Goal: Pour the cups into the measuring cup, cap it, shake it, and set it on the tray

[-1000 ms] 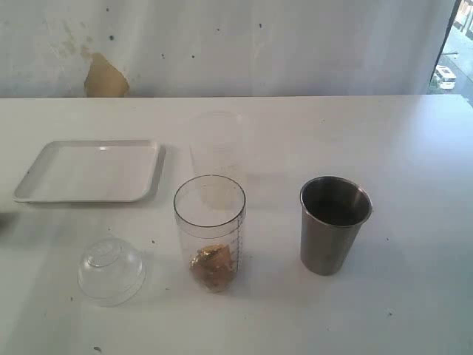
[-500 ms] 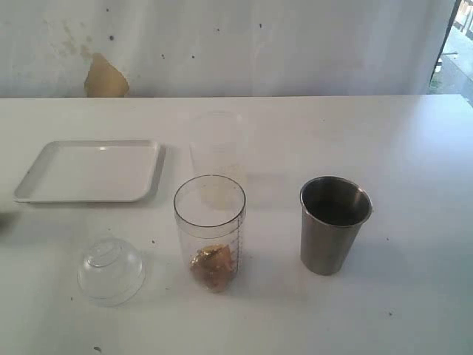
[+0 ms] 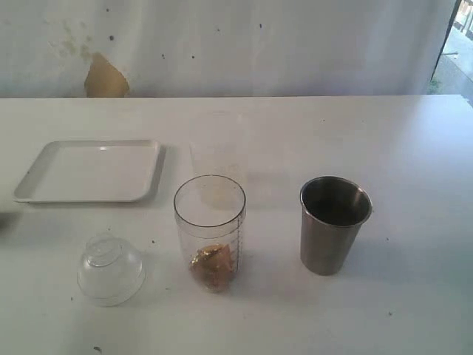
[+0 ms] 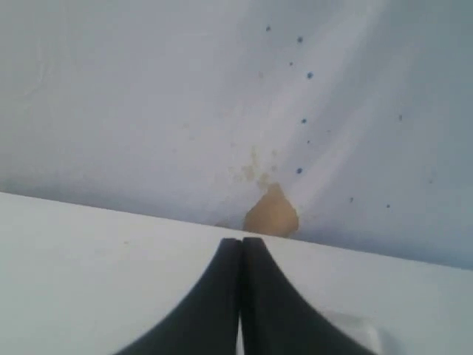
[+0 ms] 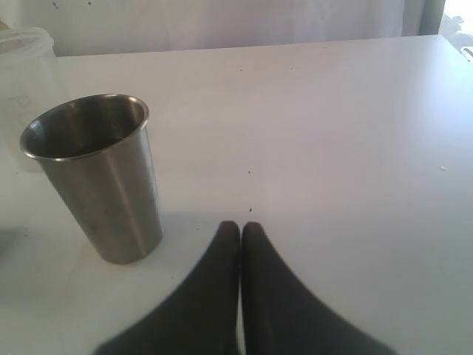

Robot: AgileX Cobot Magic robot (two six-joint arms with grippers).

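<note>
Nothing on the table (image 3: 414, 148) has shifted since the earlier frame. The left gripper (image 4: 241, 244) is pressed closed, empty, facing the wall (image 4: 148, 89). The tray (image 3: 89, 170) lies far left, then a clear dome lid (image 3: 111, 270), the measuring cup (image 3: 210, 222) upright with brownish bits, perhaps grain, then the steel tumbler (image 3: 332, 225). The right gripper (image 5: 240, 229), closed and empty, sits near the tumbler.

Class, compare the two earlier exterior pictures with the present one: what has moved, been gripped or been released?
Nothing on the table has visibly moved, and nothing was gripped or released. The measuring cup, steel tumbler, tray, dome lid and frosted cup stand where they were. The left gripper and right gripper are shut, empty.
</note>
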